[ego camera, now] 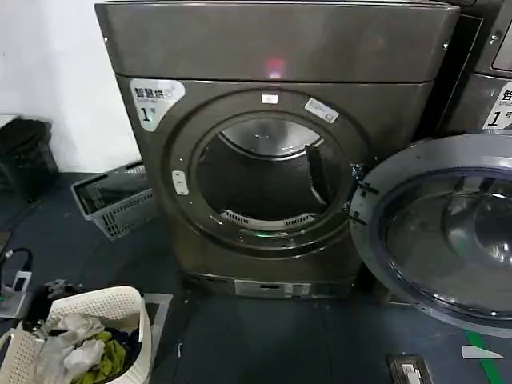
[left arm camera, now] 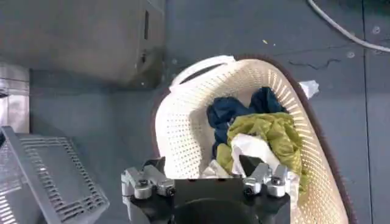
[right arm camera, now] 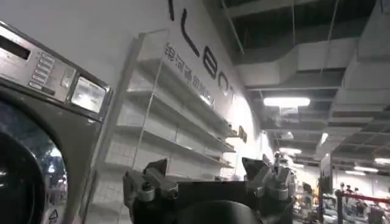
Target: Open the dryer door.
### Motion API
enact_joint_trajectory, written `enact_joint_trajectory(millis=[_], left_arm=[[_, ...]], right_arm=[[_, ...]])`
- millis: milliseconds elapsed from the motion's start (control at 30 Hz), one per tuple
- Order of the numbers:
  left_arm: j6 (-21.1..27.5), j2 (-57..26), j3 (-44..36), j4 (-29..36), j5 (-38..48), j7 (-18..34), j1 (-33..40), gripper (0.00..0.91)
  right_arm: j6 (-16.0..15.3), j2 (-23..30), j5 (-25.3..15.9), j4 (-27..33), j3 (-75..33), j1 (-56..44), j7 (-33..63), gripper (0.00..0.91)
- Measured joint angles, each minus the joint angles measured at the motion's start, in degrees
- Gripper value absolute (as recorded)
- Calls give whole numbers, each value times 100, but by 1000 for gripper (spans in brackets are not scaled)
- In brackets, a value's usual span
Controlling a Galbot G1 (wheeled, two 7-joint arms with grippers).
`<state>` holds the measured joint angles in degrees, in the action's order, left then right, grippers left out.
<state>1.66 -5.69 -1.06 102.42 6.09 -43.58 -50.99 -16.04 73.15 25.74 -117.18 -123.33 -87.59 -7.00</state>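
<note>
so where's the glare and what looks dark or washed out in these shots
Head view: the pink light on the dryer blooms, the open dryer door glass carries pale reflections, and the drum is dim inside. Right wrist view: a ceiling light flares white. Left wrist view: even light, white basket bright.

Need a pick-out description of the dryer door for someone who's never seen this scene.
Find the big grey-bronze dryer labelled "1" in the middle of the head view. The dryer door hangs swung open at its right side, a wide grey ring around dark tinted glass. The second machine behind shows no open door.
</note>
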Motion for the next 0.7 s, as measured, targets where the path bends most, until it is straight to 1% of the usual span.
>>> enact_joint_trajectory(millis=[100,267,700], left_arm=[[-32,2,7,-3,-15,-27,-19,907],[-121,-41,21,-6,-199,-261,8,907],[-307,-75,21,-16,-378,-342,-63,907]], right_arm=[[4,3,0,-15,12,16,2,907],[-13,5,-3,-40,26,28,-11,907],[-16,26,-16,8,33,0,-23,907]])
